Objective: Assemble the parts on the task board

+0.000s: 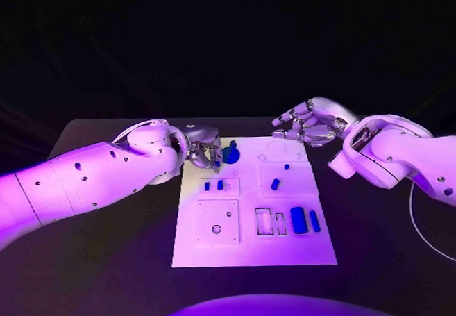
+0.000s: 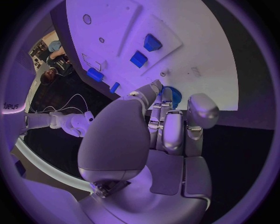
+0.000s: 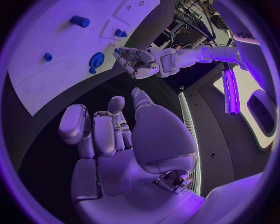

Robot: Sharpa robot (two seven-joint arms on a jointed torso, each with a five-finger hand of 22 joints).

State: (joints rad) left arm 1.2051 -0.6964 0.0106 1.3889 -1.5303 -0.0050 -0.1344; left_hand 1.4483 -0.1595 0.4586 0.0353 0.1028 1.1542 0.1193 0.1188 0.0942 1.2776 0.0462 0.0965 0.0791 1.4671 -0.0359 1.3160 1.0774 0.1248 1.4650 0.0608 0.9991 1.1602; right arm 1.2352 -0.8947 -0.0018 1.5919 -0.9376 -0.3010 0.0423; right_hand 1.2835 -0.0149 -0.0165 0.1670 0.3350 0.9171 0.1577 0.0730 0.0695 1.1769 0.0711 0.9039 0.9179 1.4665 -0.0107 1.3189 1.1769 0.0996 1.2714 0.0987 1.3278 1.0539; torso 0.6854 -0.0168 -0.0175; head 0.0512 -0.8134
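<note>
White task board [image 1: 253,251] lies flat mid black table [image 1: 112,273], long side running away from the robot. Left hand [image 1: 201,151] sits over the board's far left corner, fingers curled down right beside a blue gear-like part [image 1: 231,155] with a stem sticking up; fingertips hold a small blue piece, clear of the gear-like part. In the left wrist view the left hand's fingers [image 2: 172,126] lie close together, pointing at the same toothed blue disc [image 2: 173,95], which peeks out just past the fingertips on the board [image 2: 204,42]. Right hand [image 1: 307,124] hovers off the board's far right corner, above the table, fingers loosely curled and apart, nothing in it; right wrist view shows the palm [image 3: 116,140] empty, fingers side by side, well apart from the board [image 3: 52,74]. Other parts on the board: two small blue pegs [image 1: 214,185] side by side in a left-side block, one small blue piece [image 1: 275,185] in the right-side block with a blue dot [image 1: 286,166] just beyond it, and near the right edge a large blue cylinder [image 1: 298,220] next to a thinner blue bar [image 1: 314,221], both lying lengthwise beside empty rectangular slots [image 1: 263,221]. Near-left square plate [image 1: 217,221] has holes, no blue parts in it.
</note>
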